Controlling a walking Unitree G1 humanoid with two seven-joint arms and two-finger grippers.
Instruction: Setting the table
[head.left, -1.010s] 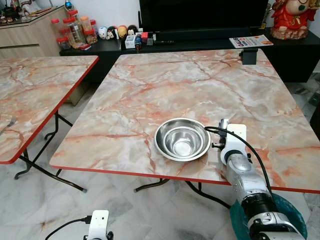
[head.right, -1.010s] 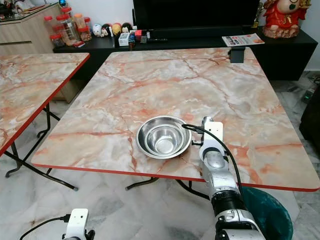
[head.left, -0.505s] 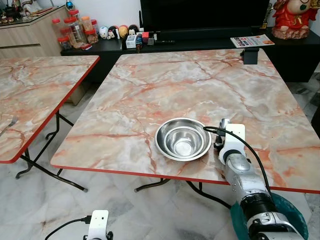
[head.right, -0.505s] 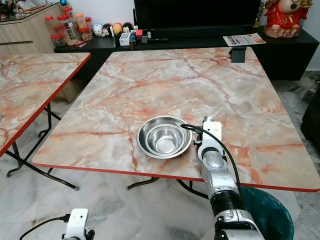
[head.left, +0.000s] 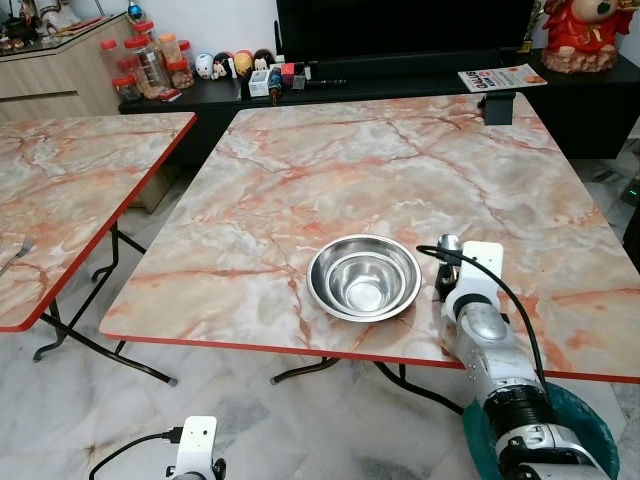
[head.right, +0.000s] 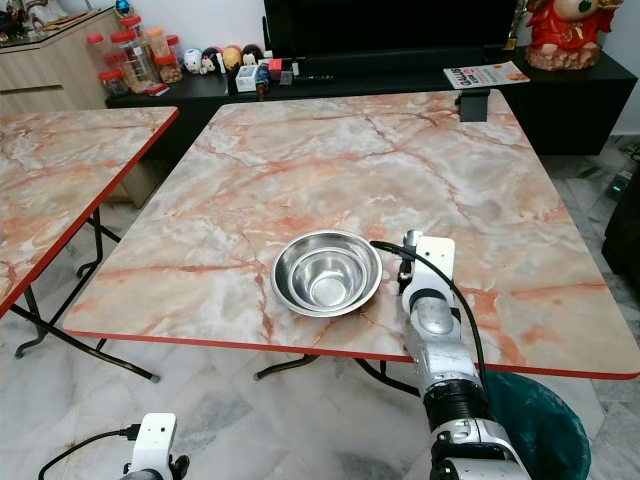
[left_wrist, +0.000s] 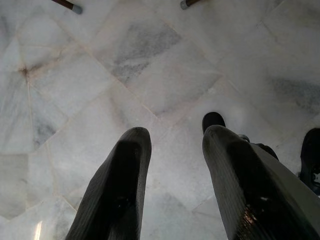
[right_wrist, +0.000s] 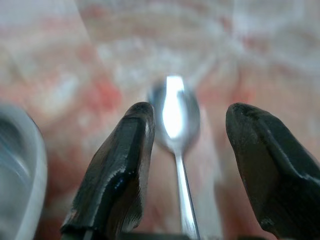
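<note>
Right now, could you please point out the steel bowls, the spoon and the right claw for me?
steel bowls (head.left: 364, 278), left eye view, on the inner bowl's wall.
spoon (right_wrist: 173, 114), right wrist view, on the shiny scoop.
right claw (right_wrist: 192, 130), right wrist view, midway between its two black fingertips.

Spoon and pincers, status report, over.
Right pincer open over the table, spoon lying between its fingers beside the nested steel bowls. Left pincer open, idle above floor. Nothing in the way.

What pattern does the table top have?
The table top is pink and grey marble with a red edge, clearest in the left eye view.
</note>
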